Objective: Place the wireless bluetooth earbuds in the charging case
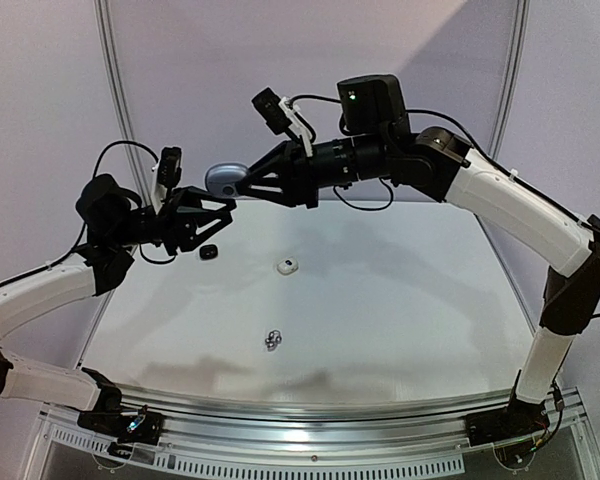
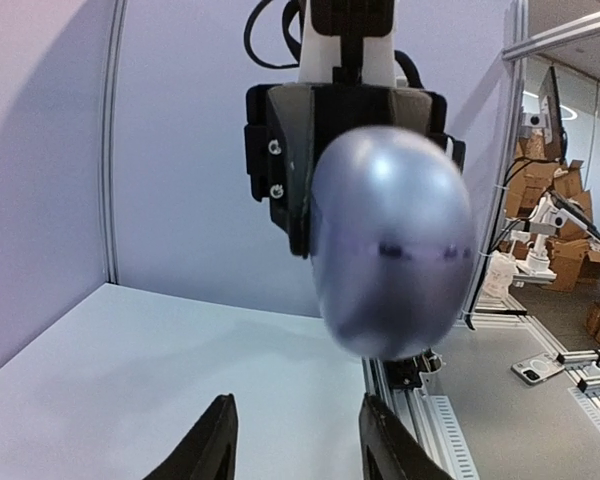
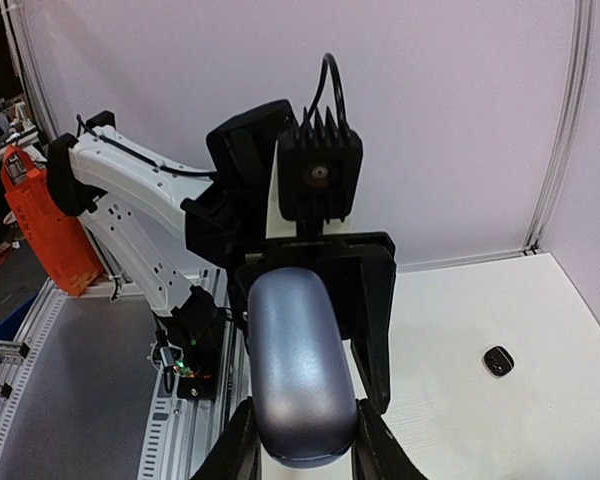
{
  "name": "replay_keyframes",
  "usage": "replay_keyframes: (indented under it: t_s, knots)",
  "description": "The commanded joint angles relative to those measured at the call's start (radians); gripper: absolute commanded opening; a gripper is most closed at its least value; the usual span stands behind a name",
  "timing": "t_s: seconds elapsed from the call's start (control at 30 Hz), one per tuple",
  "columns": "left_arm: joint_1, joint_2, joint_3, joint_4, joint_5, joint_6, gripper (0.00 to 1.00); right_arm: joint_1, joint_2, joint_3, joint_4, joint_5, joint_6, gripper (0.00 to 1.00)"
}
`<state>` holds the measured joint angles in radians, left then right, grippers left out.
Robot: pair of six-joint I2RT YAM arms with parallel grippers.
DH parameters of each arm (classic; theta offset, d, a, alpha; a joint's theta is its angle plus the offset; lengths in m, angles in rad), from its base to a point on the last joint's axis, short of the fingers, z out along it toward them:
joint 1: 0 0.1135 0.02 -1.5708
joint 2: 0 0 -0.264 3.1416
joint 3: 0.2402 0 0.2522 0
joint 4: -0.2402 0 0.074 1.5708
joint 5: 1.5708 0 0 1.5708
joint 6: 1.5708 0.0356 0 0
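Observation:
The charging case (image 1: 220, 180), a smooth grey-blue pebble, hangs in the air at the back left, and my right gripper (image 1: 238, 183) is shut on it. In the right wrist view the case (image 3: 298, 365) fills the gap between the two fingers of that gripper (image 3: 302, 445). My left gripper (image 1: 227, 207) faces the case from just below and to the left, open and apart from it. In the left wrist view the blurred case (image 2: 390, 240) looms above that gripper (image 2: 298, 440), with nothing between the fingers. Tiny silvery earbuds (image 1: 272, 341) lie together on the table near the front.
A small black piece (image 1: 210, 252) lies on the white table (image 1: 400, 300) under the left gripper, also seen in the right wrist view (image 3: 498, 360). A small white piece (image 1: 286, 266) sits mid-table. Whether these are cases or earbuds I cannot tell. An aluminium rail (image 1: 310, 425) borders the front edge.

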<state>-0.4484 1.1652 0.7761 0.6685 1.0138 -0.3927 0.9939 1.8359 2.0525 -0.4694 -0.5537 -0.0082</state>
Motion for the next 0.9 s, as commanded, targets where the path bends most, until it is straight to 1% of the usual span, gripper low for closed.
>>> replay_keyframes:
  t_s: [0.0, 0.07, 0.13, 0.2, 0.3, 0.37, 0.43, 0.6, 0.8, 0.87]
  knots:
    - [0.007, -0.009, 0.029, 0.027, 0.031, 0.014, 0.46, 0.016, 0.022, 0.025, -0.092, 0.060, -0.075, 0.00]
    - [0.006, -0.007, 0.031, 0.057, 0.031, -0.002, 0.47, 0.021, 0.026, 0.032, -0.107, 0.078, -0.088, 0.00]
    - [0.007, -0.003, 0.034, 0.073, 0.036, -0.014, 0.46, 0.023, 0.027, 0.032, -0.113, 0.086, -0.094, 0.00]
    - [0.006, 0.002, 0.035, 0.071, 0.043, -0.015, 0.40, 0.025, 0.026, 0.032, -0.110, 0.087, -0.092, 0.00]
    - [0.007, 0.001, 0.035, 0.068, 0.047, -0.016, 0.35, 0.027, 0.029, 0.032, -0.106, 0.091, -0.092, 0.00]
    - [0.005, 0.001, 0.035, 0.066, 0.053, -0.018, 0.29, 0.027, 0.032, 0.033, -0.101, 0.092, -0.094, 0.00]
    - [0.005, -0.001, 0.035, 0.060, 0.051, -0.018, 0.27, 0.028, 0.033, 0.034, -0.092, 0.087, -0.093, 0.00]
    - [0.004, -0.002, 0.031, 0.051, 0.046, -0.023, 0.38, 0.028, 0.028, 0.033, -0.064, 0.077, -0.087, 0.00]
    - [0.004, -0.002, 0.029, 0.052, 0.044, -0.025, 0.40, 0.028, 0.026, 0.034, -0.052, 0.074, -0.081, 0.00]
    - [0.005, -0.004, 0.028, 0.054, 0.041, -0.025, 0.38, 0.028, 0.026, 0.035, -0.052, 0.072, -0.079, 0.00]
